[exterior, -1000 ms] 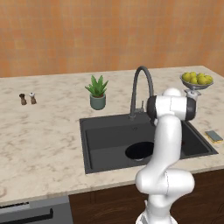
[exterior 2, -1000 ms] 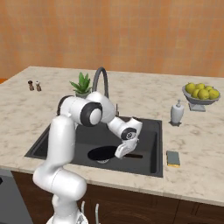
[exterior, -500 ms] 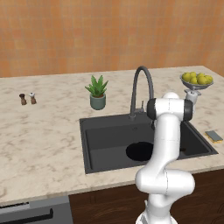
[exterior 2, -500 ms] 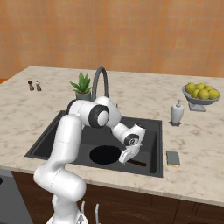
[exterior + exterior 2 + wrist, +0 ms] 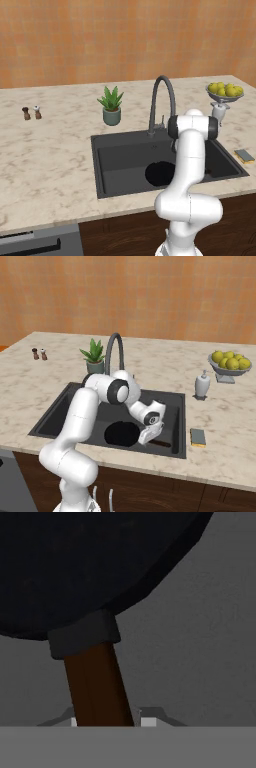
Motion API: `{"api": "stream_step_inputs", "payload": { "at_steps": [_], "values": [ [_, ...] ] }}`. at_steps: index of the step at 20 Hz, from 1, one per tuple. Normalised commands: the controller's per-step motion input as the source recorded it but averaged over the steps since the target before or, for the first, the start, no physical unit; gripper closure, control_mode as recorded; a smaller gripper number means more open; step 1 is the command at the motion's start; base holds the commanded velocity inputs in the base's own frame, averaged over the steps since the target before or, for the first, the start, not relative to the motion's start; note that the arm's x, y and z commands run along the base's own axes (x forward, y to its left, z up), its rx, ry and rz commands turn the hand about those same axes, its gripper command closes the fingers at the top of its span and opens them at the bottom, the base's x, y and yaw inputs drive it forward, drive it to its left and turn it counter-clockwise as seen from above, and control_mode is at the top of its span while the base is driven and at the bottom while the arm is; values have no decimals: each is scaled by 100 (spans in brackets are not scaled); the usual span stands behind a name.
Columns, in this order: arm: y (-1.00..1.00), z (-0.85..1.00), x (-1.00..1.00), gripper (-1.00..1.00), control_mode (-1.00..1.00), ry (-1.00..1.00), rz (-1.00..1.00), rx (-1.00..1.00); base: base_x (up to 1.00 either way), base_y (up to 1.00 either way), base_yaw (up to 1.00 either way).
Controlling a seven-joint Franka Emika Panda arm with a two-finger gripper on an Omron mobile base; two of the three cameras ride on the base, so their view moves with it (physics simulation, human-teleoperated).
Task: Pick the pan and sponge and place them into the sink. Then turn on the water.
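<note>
Pan: lay flat and black on the sink floor, over the drain area, its brown handle running back toward the hand.
Hand: low inside the basin at the pan's right edge, handle between its tips; jaws had just begun to part from a closed hold, so whether they still pinched the handle could not be told.
Change: a second earlier the hand hung higher over the basin with the pan; since then it had dropped and swung toward the front wall, and the pan reached the bottom.
Meaning: first placement looked essentially done, judged from the pan resting in the sink.
Sponge: on the surface just right of the sink, untouched.
Faucet: no water running; that step remained.
</note>
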Motion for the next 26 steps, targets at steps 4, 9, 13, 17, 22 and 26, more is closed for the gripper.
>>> {"api": "stream_step_inputs", "payload": {
  "at_steps": [4, 9, 13, 17, 22, 26],
  "values": [
    [0, -52, 0, 100, -100, 0, 0, -20, 0, 0, 0],
    [0, -14, 0, -100, -100, -3, 2, -1, 0, 0, 0],
    [0, 12, 0, -100, -100, -16, 5, 8, 0, 0, 0],
    [-8, 50, -9, -100, -100, -6, 1, 2, 0, 0, 0],
    [0, 81, -8, -100, -100, -1, -1, 0, 0, 0, 0],
    [-1, 100, -16, -100, -100, 0, -10, 0, 0, 0, 0]
  ]
}}
